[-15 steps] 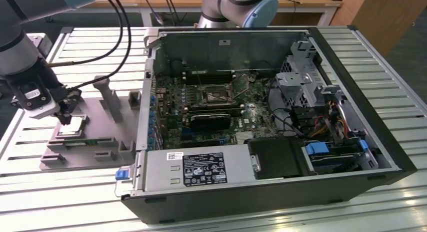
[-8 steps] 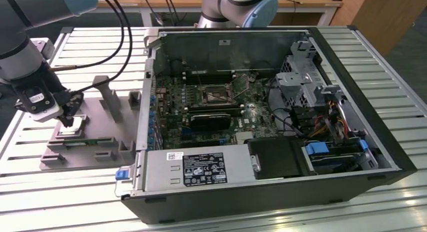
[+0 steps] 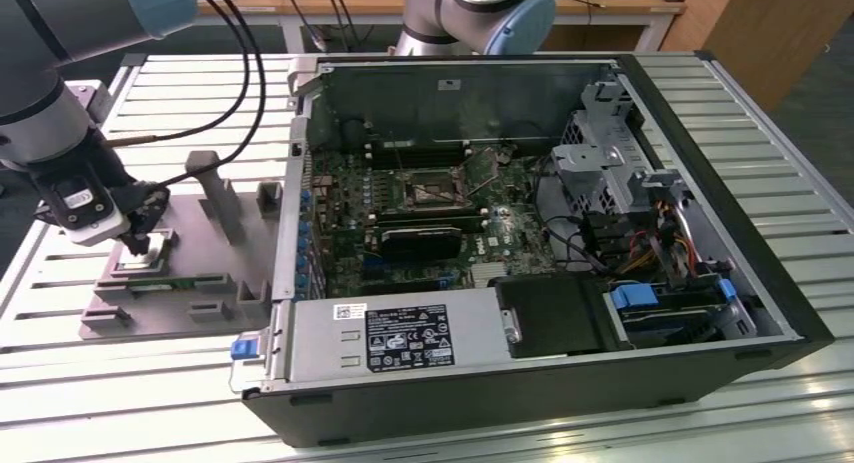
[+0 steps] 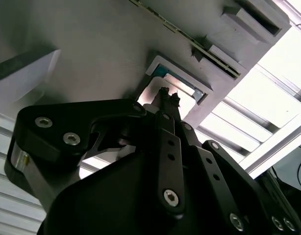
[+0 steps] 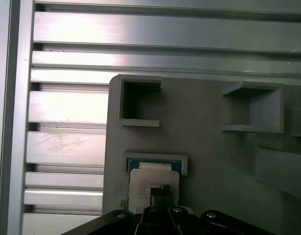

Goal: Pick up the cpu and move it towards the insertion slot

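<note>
Step in hand: pickup, early; judged not yet lifted. Found gripper [image 3: 135,245] down at cpu [image 3: 151,251], tips drawn together, nothing clamped between them. Touching the top face or just above it: cannot tell.

Same in both wrist views: gripper [image 4: 168,94] [image 5: 161,192] over middle of cpu [image 4: 154,91] [image 5: 140,182].

Located cpu flat in a pocket of grey fixture [image 3: 200,295], on the exterior view's left, outside case [image 3: 534,383]. Located slot [image 3: 430,190] on board inside case, well apart from cpu.

Next move, by judgement: calls for a secure hold on a thin flat part, a straight lift clear of pocket rim, then a level carry over case wall.

Count: one gripper, one cpu, one slot, one fixture, one case, one green memory stick [image 3: 176,280] just beside cpu.
</note>
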### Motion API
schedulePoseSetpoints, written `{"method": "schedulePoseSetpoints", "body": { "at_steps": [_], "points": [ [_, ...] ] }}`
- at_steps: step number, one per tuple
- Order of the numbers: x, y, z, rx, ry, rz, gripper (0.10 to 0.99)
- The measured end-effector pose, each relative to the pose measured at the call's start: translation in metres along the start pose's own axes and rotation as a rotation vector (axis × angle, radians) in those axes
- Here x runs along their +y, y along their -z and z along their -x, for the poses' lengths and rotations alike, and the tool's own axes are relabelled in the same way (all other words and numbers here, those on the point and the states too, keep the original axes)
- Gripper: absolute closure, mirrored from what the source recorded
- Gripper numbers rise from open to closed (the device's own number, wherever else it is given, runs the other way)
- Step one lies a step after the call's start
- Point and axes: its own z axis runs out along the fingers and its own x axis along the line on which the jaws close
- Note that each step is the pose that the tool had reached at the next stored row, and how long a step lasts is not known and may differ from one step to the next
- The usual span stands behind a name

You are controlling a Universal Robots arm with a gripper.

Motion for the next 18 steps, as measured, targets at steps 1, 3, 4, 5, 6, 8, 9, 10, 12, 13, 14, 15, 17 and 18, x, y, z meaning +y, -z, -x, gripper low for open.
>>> {"method": "schedulePoseSetpoints", "body": {
  "at_steps": [1, 3, 4, 5, 6, 8, 9, 10, 12, 13, 14, 15, 17, 18],
  "points": [
    [0.0001, -0.0005, -0.0003, 0.0000, 0.000, 0.000, 0.984],
    [0.0001, -0.0007, -0.0005, -0.0001, 0.000, 0.000, 0.984],
    [0.0001, -0.0007, -0.0005, -0.0001, 0.000, 0.000, 0.984],
    [0.0001, -0.0006, -0.0006, -0.0001, 0.000, 0.000, 0.984],
    [0.0001, -0.0007, -0.0006, -0.0001, 0.000, 0.000, 0.984],
    [0.0001, -0.0007, -0.0006, -0.0001, 0.000, 0.000, 0.984],
    [0.0001, -0.0007, -0.0006, -0.0001, 0.000, 0.000, 0.984],
    [0.0001, -0.0007, -0.0006, -0.0001, 0.000, 0.000, 0.984],
    [0.0001, -0.0007, -0.0007, -0.0001, 0.000, 0.000, 0.922],
    [0.0001, -0.0007, -0.0007, -0.0002, 0.000, 0.000, 0.855],
    [0.0001, -0.0007, -0.0007, -0.0001, 0.000, 0.000, 0.855],
    [0.0001, -0.0007, -0.0007, -0.0001, 0.000, 0.000, 0.796],
    [0.0001, -0.0007, -0.0007, -0.0001, 0.000, 0.000, 0.737],
    [0.0001, -0.0007, -0.0007, -0.0001, 0.000, 0.000, 0.678]
  ]
}}
